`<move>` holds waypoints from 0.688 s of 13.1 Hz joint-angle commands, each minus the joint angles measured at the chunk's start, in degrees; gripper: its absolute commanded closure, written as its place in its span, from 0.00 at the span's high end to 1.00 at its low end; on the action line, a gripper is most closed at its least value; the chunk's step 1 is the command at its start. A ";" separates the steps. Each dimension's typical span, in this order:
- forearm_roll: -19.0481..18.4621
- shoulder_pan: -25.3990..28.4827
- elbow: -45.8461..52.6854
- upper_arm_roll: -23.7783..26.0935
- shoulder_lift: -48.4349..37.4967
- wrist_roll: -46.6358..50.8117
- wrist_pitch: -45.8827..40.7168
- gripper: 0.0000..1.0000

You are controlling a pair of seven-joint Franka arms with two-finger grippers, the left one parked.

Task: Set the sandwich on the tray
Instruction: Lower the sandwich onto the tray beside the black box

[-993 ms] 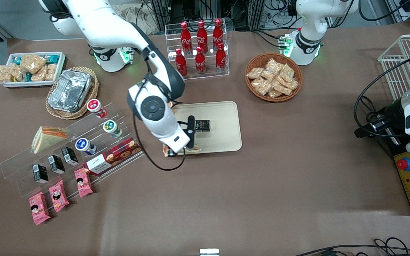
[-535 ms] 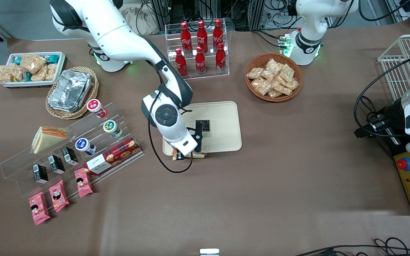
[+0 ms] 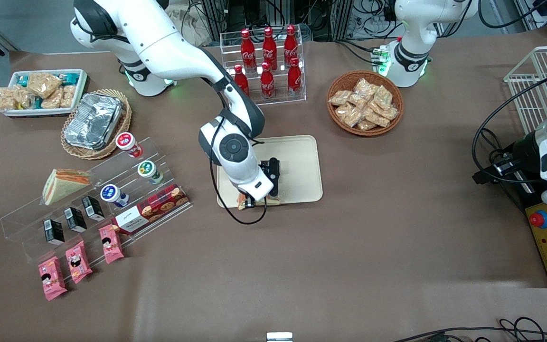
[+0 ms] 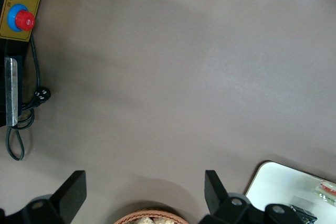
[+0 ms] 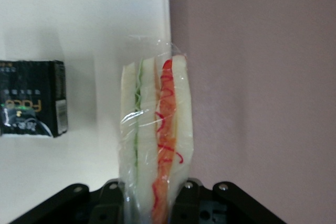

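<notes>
Here, pincer (image 5: 156, 195) clamped on sandwich (image 5: 155, 145), over the tray (image 3: 302, 156) edge nearest the front camera, black box (image 5: 32, 98) beside.

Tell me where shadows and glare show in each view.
Front view: glare glints off the foil container, and the gripper hides most of the sandwich. Right wrist view: the sandwich, held in the gripper, and the black carton cast soft shadows on the tray. Left wrist view: broad soft shadows band the tablecloth.
</notes>
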 commanded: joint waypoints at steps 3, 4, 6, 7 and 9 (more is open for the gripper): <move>0.83 1.31 -0.50 -0.33 0.91 0.88 1.66 0.00; 0.92 1.40 -0.94 -0.33 0.91 2.02 1.75 0.00; 0.84 2.54 -1.91 -0.42 0.82 4.31 1.58 0.00; 0.84 2.55 -1.83 -0.42 0.82 4.32 1.58 0.00; 0.75 2.46 -1.74 -0.42 1.17 4.66 1.84 0.04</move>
